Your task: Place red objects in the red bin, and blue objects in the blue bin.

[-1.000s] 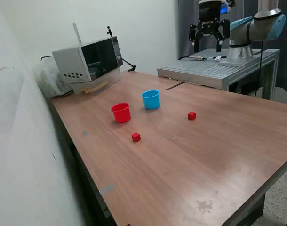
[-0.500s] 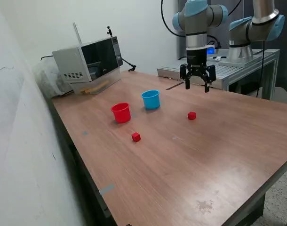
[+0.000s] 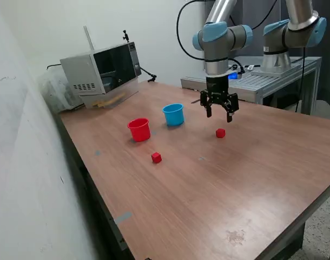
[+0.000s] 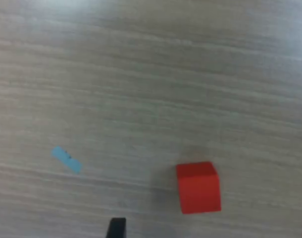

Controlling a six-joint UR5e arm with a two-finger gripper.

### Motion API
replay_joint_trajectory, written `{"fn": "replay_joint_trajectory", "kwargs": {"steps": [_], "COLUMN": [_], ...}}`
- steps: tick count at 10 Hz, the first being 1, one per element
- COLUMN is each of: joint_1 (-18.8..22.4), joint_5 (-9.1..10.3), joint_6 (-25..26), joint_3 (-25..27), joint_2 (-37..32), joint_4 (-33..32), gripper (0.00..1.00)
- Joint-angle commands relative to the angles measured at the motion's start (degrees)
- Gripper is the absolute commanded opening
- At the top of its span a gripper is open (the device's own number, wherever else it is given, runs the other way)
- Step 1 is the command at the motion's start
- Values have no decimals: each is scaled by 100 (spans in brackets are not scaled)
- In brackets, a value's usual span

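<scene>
Two red cubes lie on the brown table (image 3: 251, 179): one (image 3: 220, 132) just below my gripper (image 3: 219, 115), the other (image 3: 156, 157) in front of the red cup (image 3: 139, 129). The light blue cup (image 3: 173, 114) stands beside the red cup, toward the exterior view's right. My gripper hangs open and empty a little above the table, over the right-hand cube. The wrist view shows that cube (image 4: 198, 187) on the wood, between two dark fingertips (image 4: 116, 227) at the frame's edge. No dark blue cubes are in view.
A microwave (image 3: 103, 67) stands at the table's far corner, on the exterior view's left. A grey metal bench (image 3: 251, 78) with a second arm's base (image 3: 286, 38) lies behind the table. A small blue tape scrap (image 4: 67, 159) sticks to the wood near the cube.
My arm has swung from high over the back bench down toward the table. The gripper now hangs low over the right-hand red cube. The cubes and cups have not moved.
</scene>
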Motion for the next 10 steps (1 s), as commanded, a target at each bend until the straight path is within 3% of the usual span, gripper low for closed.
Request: {"fn": "replay_joint_trajectory", "kwargs": {"steps": [1, 4, 6, 10], "joint_1": [-12, -12, -3, -3], "joint_5": [0, 26, 158, 158], "joint_6": [-74, -407, -653, -882], "joint_3": [-2, 16, 16, -2], "joint_2": [101, 128, 146, 356], "joint_4": [-20, -99, -99, -108], "gripper": [100, 100, 100, 100]}}
